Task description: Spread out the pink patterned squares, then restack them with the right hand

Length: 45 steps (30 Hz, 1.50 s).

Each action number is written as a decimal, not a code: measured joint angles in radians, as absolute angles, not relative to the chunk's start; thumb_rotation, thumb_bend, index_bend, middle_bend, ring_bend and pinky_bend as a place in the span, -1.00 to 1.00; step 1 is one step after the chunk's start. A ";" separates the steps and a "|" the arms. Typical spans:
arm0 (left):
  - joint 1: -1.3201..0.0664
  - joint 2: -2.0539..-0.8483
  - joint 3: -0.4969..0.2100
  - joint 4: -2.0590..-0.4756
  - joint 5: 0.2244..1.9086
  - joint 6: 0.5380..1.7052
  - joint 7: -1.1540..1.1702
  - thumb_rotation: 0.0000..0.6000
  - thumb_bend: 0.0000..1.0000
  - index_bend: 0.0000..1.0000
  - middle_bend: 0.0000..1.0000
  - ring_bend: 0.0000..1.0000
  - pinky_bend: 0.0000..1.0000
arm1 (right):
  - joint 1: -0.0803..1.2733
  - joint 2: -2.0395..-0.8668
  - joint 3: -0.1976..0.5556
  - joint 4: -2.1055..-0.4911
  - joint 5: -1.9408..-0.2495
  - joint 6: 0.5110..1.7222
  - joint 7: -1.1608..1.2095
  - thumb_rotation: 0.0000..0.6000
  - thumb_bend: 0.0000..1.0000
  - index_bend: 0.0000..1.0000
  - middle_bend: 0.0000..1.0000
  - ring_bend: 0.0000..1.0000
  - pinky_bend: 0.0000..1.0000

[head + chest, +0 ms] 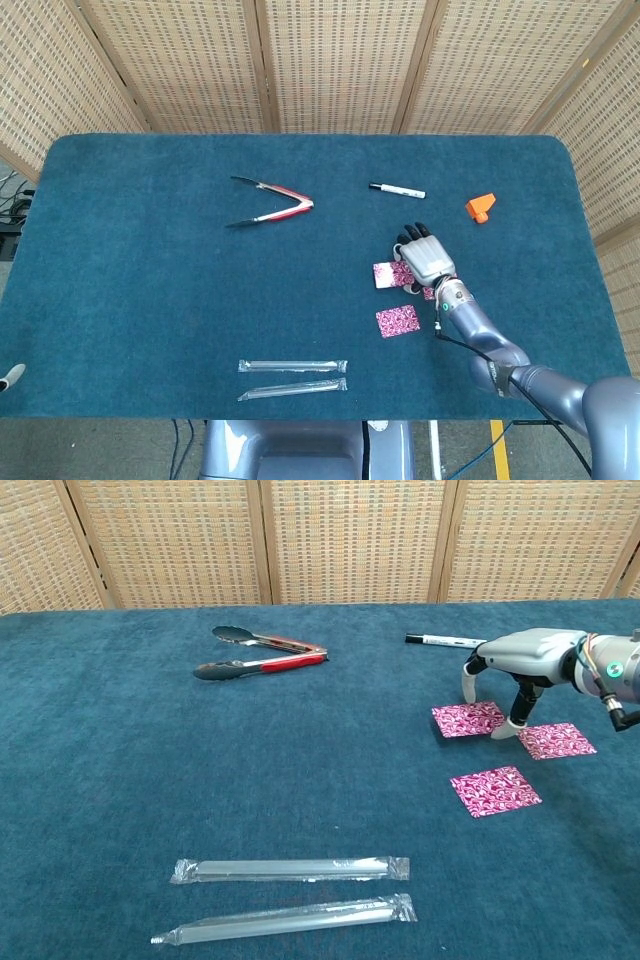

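Three pink patterned squares lie spread on the blue cloth at the right. In the chest view my right hand (527, 657) pinches the leftmost square (466, 720) between thumb and a finger, and its left edge is raised with a shadow beneath. A second square (557, 740) lies flat just right of the hand. The third square (495, 789) lies nearer the front. From the head view, the right hand (428, 260) covers part of the held square (385, 274), and the front square (397, 320) lies free below it. A fingertip of my left hand shows at the left edge of the head view.
Red-handled tongs (262, 651) lie at the back left of centre. A marker (445, 640) lies just behind the hand and an orange block (481, 207) to its far right. Two wrapped straws (290, 869) lie near the front edge.
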State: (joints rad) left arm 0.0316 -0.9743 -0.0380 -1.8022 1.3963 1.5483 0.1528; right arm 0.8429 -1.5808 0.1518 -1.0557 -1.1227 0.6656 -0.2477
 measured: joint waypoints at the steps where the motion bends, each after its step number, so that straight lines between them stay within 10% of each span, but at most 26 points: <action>1: 0.031 -0.974 -0.038 -1.802 1.396 1.548 0.152 1.00 -0.76 -0.84 -1.00 -1.00 -1.00 | 0.842 -1.578 0.151 -1.059 -1.123 0.666 -0.247 1.00 -0.33 -0.07 -0.57 -1.00 -1.00; 45: 0.041 -0.965 -0.037 -1.805 1.400 1.563 0.139 1.00 -0.76 -0.84 -1.00 -1.00 -1.00 | 0.741 -1.444 0.052 -1.300 -1.254 0.771 -0.209 1.00 -0.38 -0.07 -0.58 -1.00 -1.00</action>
State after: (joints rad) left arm 0.0412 -0.9654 -0.0366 -1.8046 1.4002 1.5634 0.1387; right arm 0.7411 -1.4442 0.0522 -1.2998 -1.2540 0.7706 -0.2089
